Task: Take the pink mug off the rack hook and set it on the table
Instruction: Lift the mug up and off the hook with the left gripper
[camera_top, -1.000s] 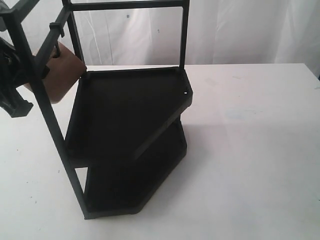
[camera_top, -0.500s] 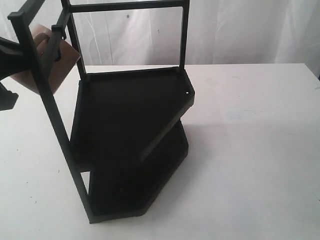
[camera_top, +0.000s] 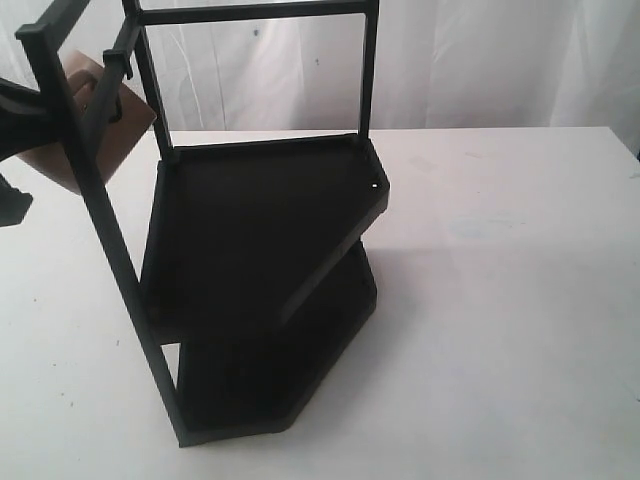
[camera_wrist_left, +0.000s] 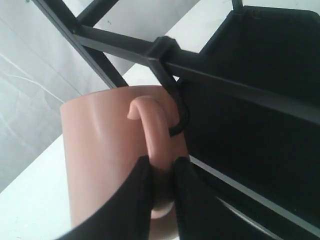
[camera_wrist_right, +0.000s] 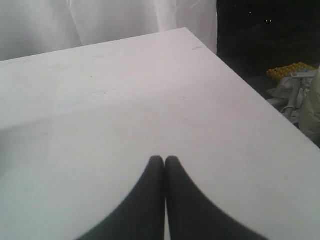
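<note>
The mug (camera_wrist_left: 100, 150) hangs high at the left side of the rack (camera_top: 260, 230), and your left gripper (camera_wrist_left: 163, 167) is clenched on its handle. The hook (camera_wrist_left: 179, 112) seems to sit inside the handle loop, though I can't be sure. If you pull sideways before it clears, it could snag and drag the rack. Only the left wrist view shows this; in the exterior view a bar half hides the mug. Your right gripper (camera_wrist_right: 164, 162) is closed on nothing above the table (camera_wrist_right: 125, 90).

Both hands (camera_wrist_left: 163, 161) (camera_wrist_right: 164, 160) have smooth, tapering black fingers (camera_wrist_left: 132, 205).
</note>
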